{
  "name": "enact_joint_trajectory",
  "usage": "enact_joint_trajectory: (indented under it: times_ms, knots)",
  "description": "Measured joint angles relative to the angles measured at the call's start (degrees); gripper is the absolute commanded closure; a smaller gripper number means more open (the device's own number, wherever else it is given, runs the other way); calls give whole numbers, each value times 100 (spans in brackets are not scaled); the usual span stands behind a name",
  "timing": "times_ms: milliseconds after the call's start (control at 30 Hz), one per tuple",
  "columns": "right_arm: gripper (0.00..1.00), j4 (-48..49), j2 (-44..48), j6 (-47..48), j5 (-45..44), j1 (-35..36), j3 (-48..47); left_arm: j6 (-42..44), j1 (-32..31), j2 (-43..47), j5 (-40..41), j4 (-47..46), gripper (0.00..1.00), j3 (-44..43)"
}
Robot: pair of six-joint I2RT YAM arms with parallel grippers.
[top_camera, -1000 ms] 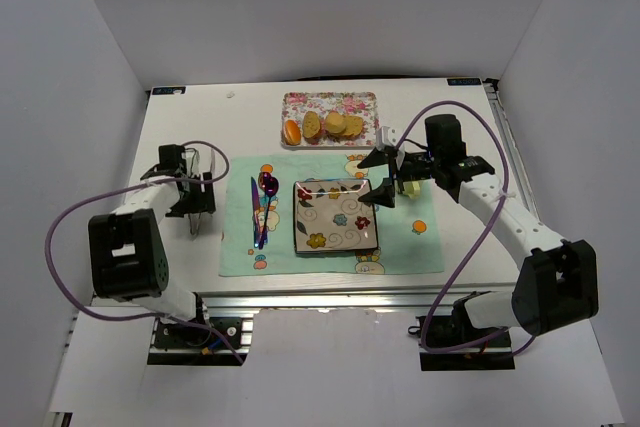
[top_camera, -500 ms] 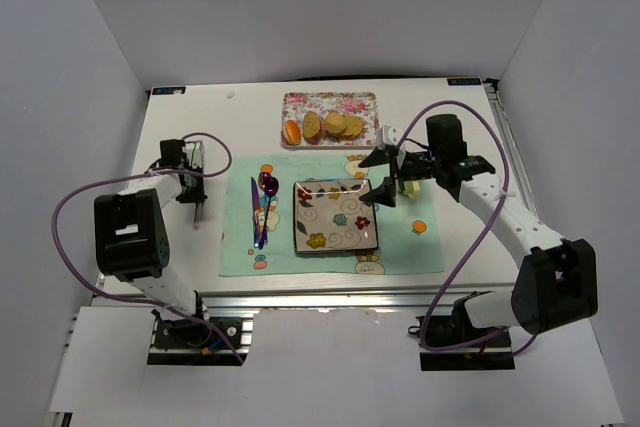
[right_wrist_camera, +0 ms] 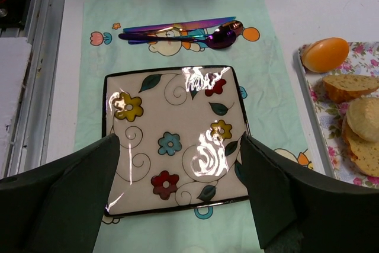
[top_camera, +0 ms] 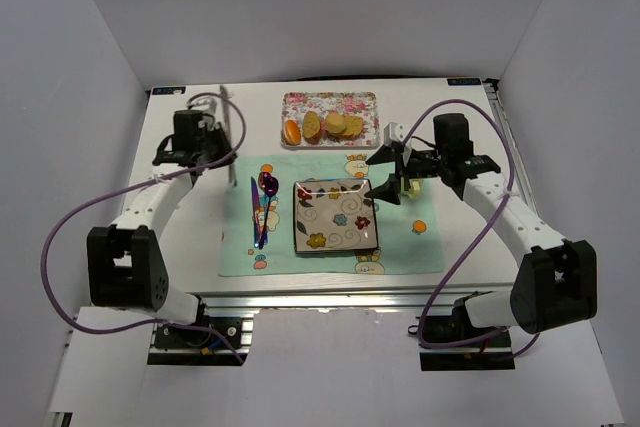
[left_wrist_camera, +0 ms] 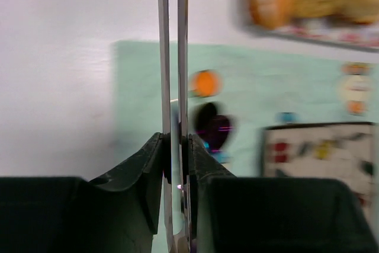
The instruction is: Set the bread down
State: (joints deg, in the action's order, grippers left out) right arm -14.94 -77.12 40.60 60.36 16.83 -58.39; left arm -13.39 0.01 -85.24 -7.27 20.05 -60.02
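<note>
The right end effector (top_camera: pixel 385 175) hangs open, its jaws spread wide, over the plate's (top_camera: pixel 335 217) right edge; in the wrist view the dark fingers (right_wrist_camera: pixel 77 194) frame the plate (right_wrist_camera: pixel 148 105) on both sides with nothing between them. The left end effector (top_camera: pixel 205 137) is well to the plate's far left, clamped on a thin metal tool (top_camera: pixel 231 117) made of two parallel strips (left_wrist_camera: pixel 163 57) that run out past the fingertips (left_wrist_camera: pixel 155 158).

The plate is square and flowered and lies on a pale green mat (top_camera: pixel 400 247). A spoon (top_camera: pixel 268 185) and a knife (top_camera: pixel 256 209) lie on the mat just left of the plate. Beyond the plate, off the mat, sits a floral tray (top_camera: pixel 330 102). The mat and the tray rest on a white surface (top_camera: pixel 200 247), closed in by plain white walls (top_camera: pixel 320 17) at the back and both sides.

The bread (top_camera: pixel 292 131) lies at the tray's left end, beyond the plate's far left corner, next to paler slices (top_camera: pixel 335 125). It is a small, smooth oval, glossy and orange-brown (right_wrist_camera: pixel 325 54), more orange than the slices.
</note>
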Motion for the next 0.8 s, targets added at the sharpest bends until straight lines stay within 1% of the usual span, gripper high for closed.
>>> enact_joint_trajectory:
  times_ms: [67,100,167,200,233,400,567,800]
  knots:
    - [13,2,0,-6,4,-34,0,-514,-492,181,-182,-299,68,-151]
    - [13,2,0,-6,4,-43,0,-619,-744,239,-254,-364,67,-174]
    - [12,2,0,-8,11,-68,0,-1004,-1057,197,-446,-420,65,-288]
    - [12,2,0,-8,15,-75,0,-1138,-1117,128,-489,-407,65,-353]
    - [11,4,0,-8,24,-75,0,-1264,-1150,19,-522,-363,64,-442]
    - [10,4,4,-11,28,-103,2,-1602,-1161,-681,-565,-41,60,-1027]
    - [11,9,52,-9,30,-123,13,-1660,-1268,-1170,-591,276,58,-1520]
    - [11,17,96,-8,62,-170,38,-1648,-1363,-1297,-580,482,57,-1740]
